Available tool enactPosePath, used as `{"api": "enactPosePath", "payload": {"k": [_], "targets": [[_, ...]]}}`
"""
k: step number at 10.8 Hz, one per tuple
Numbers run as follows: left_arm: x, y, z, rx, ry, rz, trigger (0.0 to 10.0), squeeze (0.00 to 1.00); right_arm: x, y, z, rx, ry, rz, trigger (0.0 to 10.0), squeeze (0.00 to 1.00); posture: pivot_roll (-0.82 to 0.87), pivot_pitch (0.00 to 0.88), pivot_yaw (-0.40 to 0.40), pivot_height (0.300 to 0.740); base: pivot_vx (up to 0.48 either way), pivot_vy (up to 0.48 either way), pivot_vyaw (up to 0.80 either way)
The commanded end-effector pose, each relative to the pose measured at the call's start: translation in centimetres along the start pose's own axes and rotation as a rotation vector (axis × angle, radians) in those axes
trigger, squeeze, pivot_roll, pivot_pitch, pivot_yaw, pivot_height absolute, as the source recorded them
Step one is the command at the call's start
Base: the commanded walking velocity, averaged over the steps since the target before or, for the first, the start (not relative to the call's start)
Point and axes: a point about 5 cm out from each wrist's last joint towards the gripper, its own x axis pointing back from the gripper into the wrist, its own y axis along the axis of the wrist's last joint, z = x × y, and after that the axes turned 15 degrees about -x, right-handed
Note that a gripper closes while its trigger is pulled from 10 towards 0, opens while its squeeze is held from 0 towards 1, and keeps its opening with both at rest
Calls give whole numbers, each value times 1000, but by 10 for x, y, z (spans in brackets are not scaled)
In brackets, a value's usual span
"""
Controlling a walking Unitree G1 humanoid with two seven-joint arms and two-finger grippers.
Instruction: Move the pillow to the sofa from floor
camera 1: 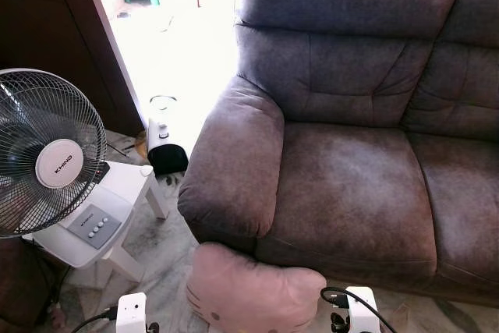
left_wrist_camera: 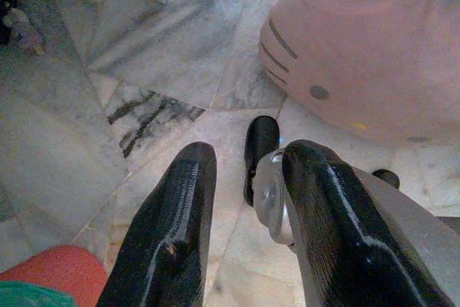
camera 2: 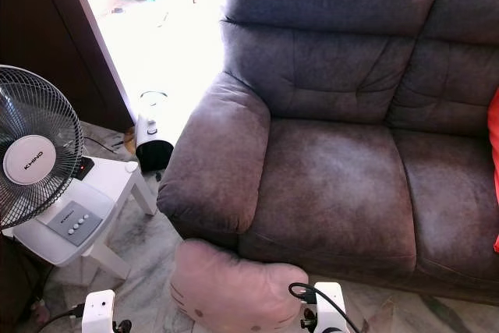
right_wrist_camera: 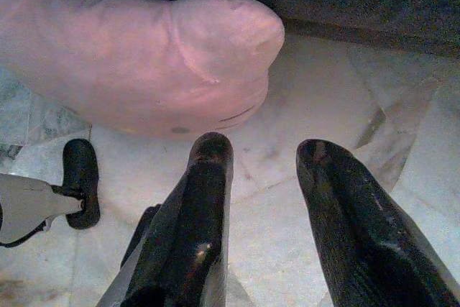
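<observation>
A pink cat-face pillow (camera 1: 249,290) stands on the marble floor, leaning against the front of the grey-brown sofa (camera 1: 351,185) just below its left armrest. My left gripper (left_wrist_camera: 251,154) hangs open above the floor tiles, with the pillow (left_wrist_camera: 374,48) a short way beyond its fingertips and apart from them. To the pillow's other side is my right gripper (right_wrist_camera: 266,149), also open, its fingertips close to the pillow's rounded corner (right_wrist_camera: 144,55) without touching it. Nothing sits between either pair of fingers.
A standing fan (camera 1: 47,161) rests on a white stool (camera 1: 117,208) at the left. A white and black appliance (camera 1: 164,142) stands by the sunlit doorway beside the armrest. Something red (camera 2: 494,146) lies at the sofa's right edge.
</observation>
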Motion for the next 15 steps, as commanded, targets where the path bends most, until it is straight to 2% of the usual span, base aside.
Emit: {"api": "enactPosePath", "payload": {"k": [1, 2, 7, 8, 9, 13, 14, 15], "targets": [[2, -8, 2, 9, 3, 24, 10000, 0, -1, -1, 4, -13, 2, 4, 10000, 0, 94, 141, -31, 740, 0, 0, 0], [2, -8, 1, 10, 3, 23, 10000, 0, -2, 0, 12, -10, 11, 2, 10000, 0, 94, 142, -32, 740, 0, 0, 0], [1, -6, -2, 12, -1, 23, 10000, 0, -2, -7, 22, -4, 15, 15, 10000, 0, 94, 140, -32, 740, 247, 0, 0], [1, -6, -2, 11, -1, 22, 10000, 0, -2, -7, 17, -5, 9, 19, 10000, 0, 94, 139, -33, 740, 251, 0, 0], [1, -5, -2, 14, 3, 15, 10000, 0, 0, -6, 5, -6, -2, 20, 10000, 0, 94, 135, -32, 740, 0, 0, 0], [-1, 3, -2, 21, 0, -9, 10000, 0, 0, -7, 3, -4, -6, 22, 10000, 0, 92, 128, -31, 740, 0, 0, 0], [-1, 4, 8, 22, 10, -14, 10000, 0, 1, -8, 2, -8, -10, 26, 10000, 0, 91, 124, -30, 740, 0, 0, 0], [0, 1, 11, 21, 13, -9, 10000, 0, 1, -9, 0, -15, -15, 27, 10000, 0, 92, 123, -31, 740, 0, 0, 0]]}}
